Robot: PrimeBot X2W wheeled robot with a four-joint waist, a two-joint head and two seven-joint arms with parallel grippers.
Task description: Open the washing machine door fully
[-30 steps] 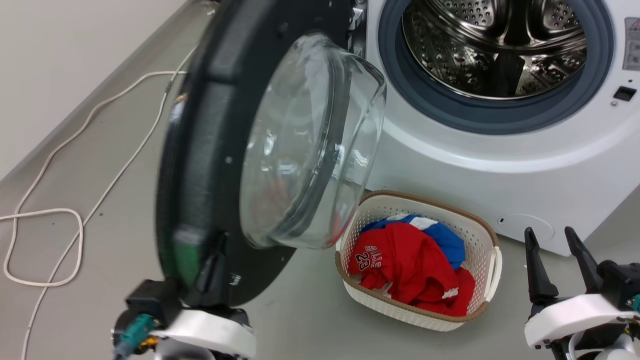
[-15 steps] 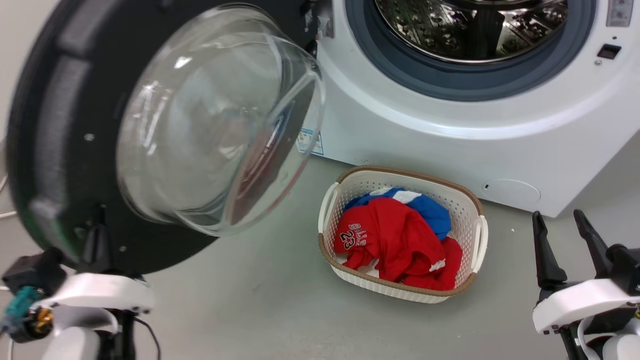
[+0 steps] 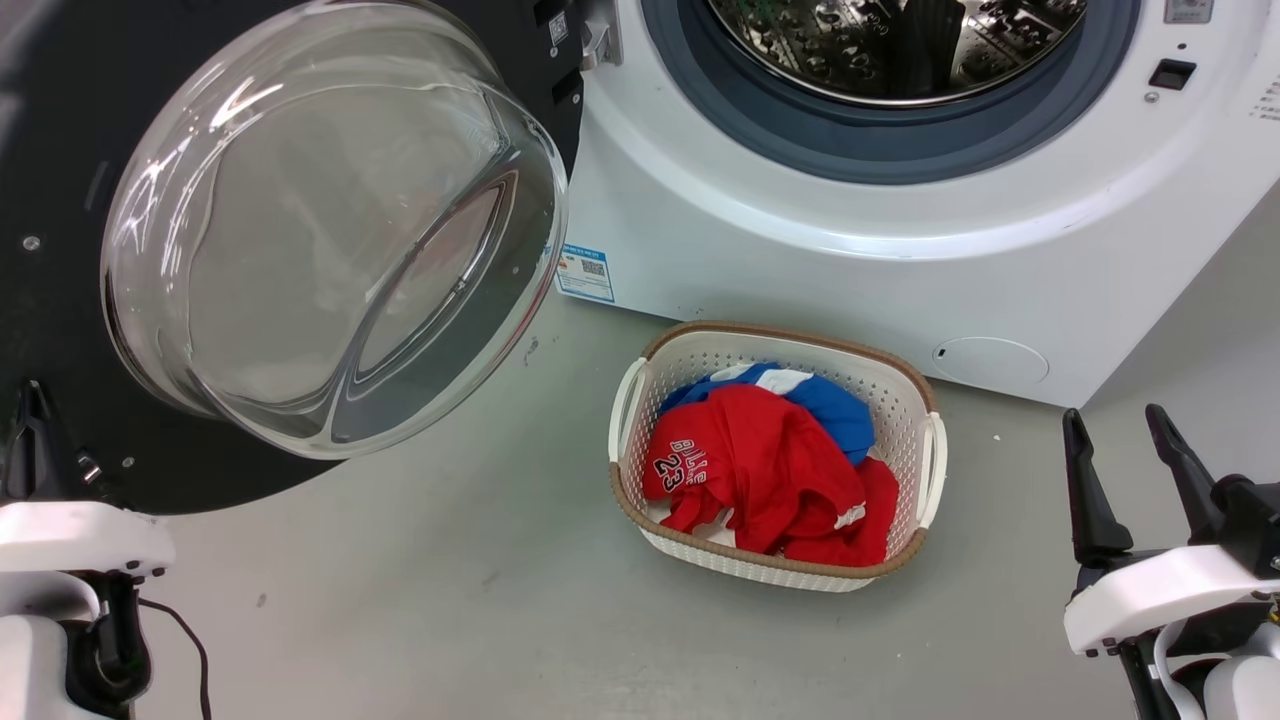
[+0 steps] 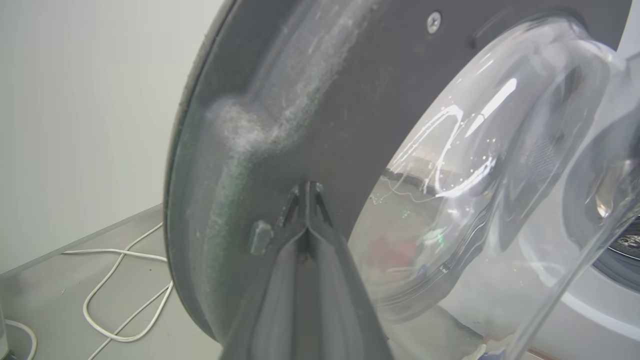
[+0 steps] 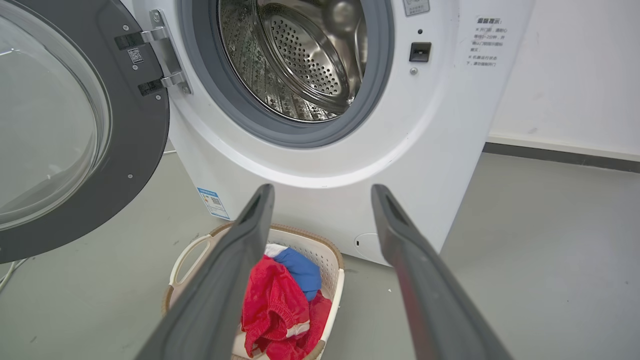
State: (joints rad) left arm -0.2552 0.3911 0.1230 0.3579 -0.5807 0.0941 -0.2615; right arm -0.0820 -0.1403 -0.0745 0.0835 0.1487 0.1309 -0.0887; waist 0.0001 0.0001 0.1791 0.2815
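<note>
Black washing machine door (image 3: 45, 180) hangs wide; my left pincer (image 4: 307, 189), pressed together, leans on its inner face. Next, I judge: left pincer draws back from the door, right pincer (image 3: 1112, 425) idle, spread.

door (image 3: 330, 230): round black disc with a bulging clear glass bowl; swung wide open on its metal hinge (image 5: 165, 55); inner face just ahead of the left pincer (image 4: 308, 187), closed tips against the lower rim.
machine (image 3: 800, 270): white front-loader, steel drum (image 5: 300, 60) exposed; straight ahead of the right pincer (image 5: 324, 189), well apart.
</note>
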